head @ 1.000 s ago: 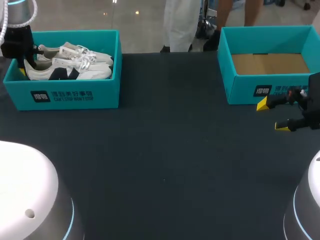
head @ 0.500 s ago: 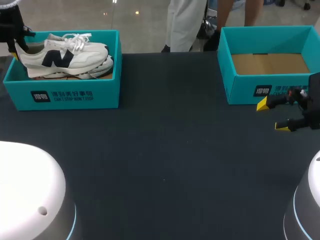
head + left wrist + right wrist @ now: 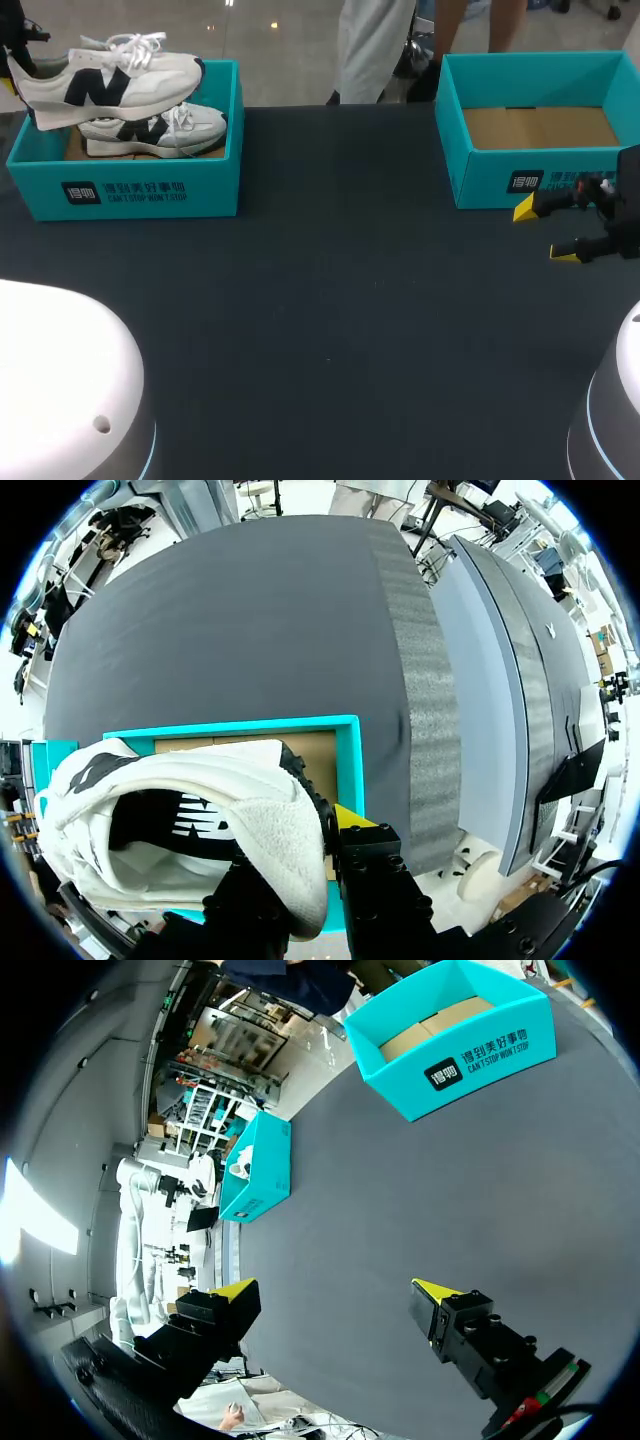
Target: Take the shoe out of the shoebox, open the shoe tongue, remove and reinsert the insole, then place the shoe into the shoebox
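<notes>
Dark table [image 3: 330, 330] cloth spreads beneath the left gripper [image 3: 305, 852], which is closed on the heel of a white shoe [image 3: 200, 820] bearing a dark side logo. From the left wrist, only one yellow fingertip [image 3: 350, 816] shows, pressed against the outside of the heel. The other finger is buried behind the fleecy heel lining. The shoe's collar and inner wall block most of the shoebox [image 3: 346, 742] below, leaving a teal rim and a strip of cardboard floor in sight.

From the head camera, the left gripper [image 3: 15, 55] is cut off at the far left corner, with little more than dark metal visible. The shoe [image 3: 110, 78] hangs level above the teal shoebox [image 3: 130, 190], toe pointing toward the table's middle. A second shoe [image 3: 160, 130] sits upright inside the box, just under the raised one. Whether the two touch is hard to judge.

Across the table, the right gripper [image 3: 541, 231] hovers with its fingers spread wide and nothing between them, just in front of an empty shoebox [image 3: 480, 180]. Its arm is largely out of frame. From the right wrist, the right gripper [image 3: 333, 1288] frames bare cloth, with the empty shoebox [image 3: 470, 1050] ahead and the shoebox [image 3: 258, 1170] small in the distance, its contents too small to make out.
</notes>
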